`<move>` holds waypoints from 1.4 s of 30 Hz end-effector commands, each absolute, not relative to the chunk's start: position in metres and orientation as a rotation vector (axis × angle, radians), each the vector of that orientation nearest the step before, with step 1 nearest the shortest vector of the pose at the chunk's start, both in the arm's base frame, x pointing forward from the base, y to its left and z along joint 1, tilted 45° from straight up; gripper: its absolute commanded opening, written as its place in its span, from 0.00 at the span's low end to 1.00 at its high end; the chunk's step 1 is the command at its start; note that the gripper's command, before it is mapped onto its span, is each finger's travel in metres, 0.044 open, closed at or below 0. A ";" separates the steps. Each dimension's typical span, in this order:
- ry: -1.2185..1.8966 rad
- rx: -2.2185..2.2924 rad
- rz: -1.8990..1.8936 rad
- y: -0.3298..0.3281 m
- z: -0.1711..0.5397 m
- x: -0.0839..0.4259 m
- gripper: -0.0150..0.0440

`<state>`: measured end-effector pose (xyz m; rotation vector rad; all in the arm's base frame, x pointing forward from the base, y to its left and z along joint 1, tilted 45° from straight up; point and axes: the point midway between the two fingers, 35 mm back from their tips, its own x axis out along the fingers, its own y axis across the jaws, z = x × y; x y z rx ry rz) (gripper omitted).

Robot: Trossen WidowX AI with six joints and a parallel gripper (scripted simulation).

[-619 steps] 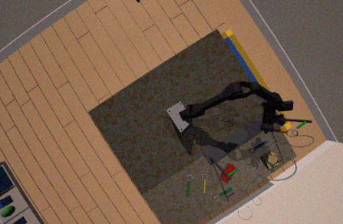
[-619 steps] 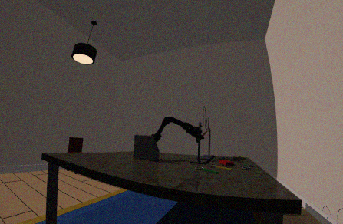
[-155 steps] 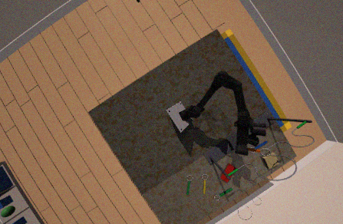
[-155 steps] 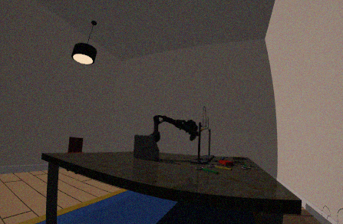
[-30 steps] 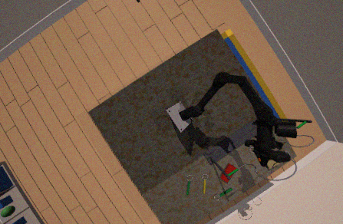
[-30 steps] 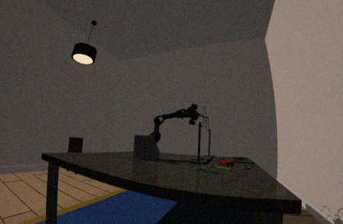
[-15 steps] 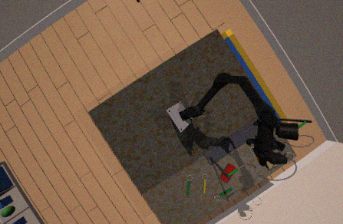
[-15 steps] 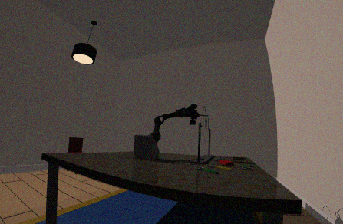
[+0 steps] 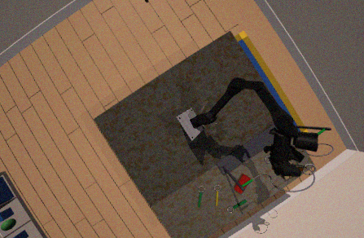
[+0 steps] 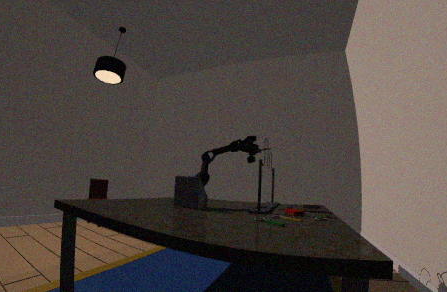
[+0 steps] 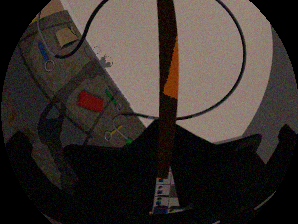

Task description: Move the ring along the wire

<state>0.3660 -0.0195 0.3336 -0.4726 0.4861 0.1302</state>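
Presently: hand (image 9: pixel 291 176) (image 10: pixel 261 149) (image 11: pixel 161 123), clenched on the handle (image 11: pixel 171 75); ring (image 11: pixel 244 55), raised above the bench (image 10: pixel 155 220); step, apparently the carry along the wire (image 9: pixel 273 184) (image 11: pixel 116 120) (threading unclear); next, follow its curve, grey untouched.

Black arm (image 9: pixel 259 86) (image 10: pixel 222 149) arched out from its base, end effector (image 9: pixel 289 169) (image 10: pixel 260 149) (image 11: pixel 161 123) closed on the handle.
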 end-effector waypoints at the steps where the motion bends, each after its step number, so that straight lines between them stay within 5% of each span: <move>1: 0.488 -0.418 0.145 -0.019 0.334 0.367 0.00; 42: 0.500 0.082 0.280 -0.006 0.331 0.366 0.00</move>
